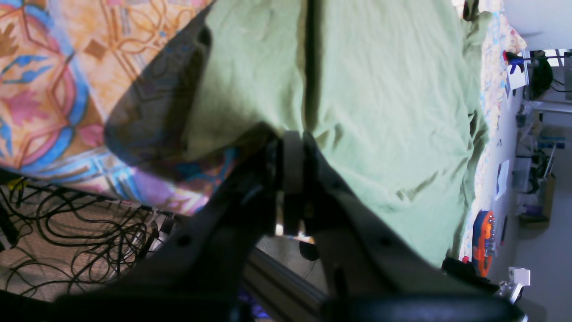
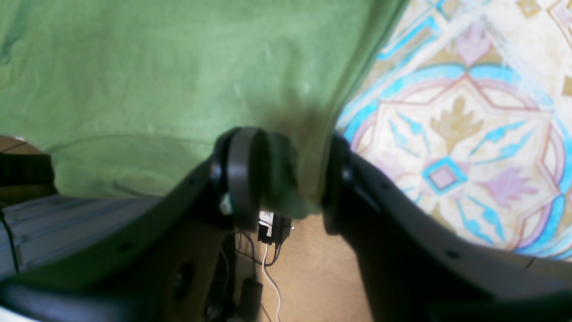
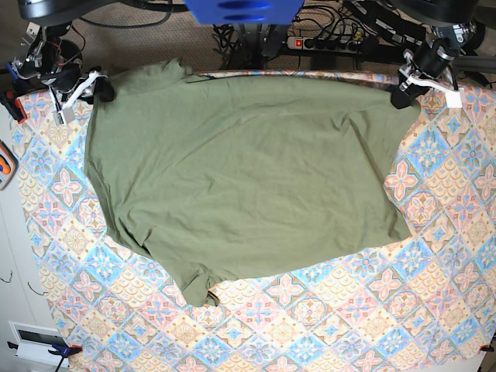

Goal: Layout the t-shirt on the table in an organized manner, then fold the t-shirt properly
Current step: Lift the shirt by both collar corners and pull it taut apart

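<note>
Soft, limp t-shirt [image 3: 240, 178]: left gripper [image 1: 292, 147] pinches a corner tight; right gripper [image 2: 286, 179] is around the other corner of the same edge, not yet gripping, jaws half-parted.

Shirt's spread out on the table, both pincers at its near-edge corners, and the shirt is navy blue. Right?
Not quite: the shirt is olive green, not navy, as the base view shows. It is spread on the table, with the left pincer and right pincer at its corners.
</note>
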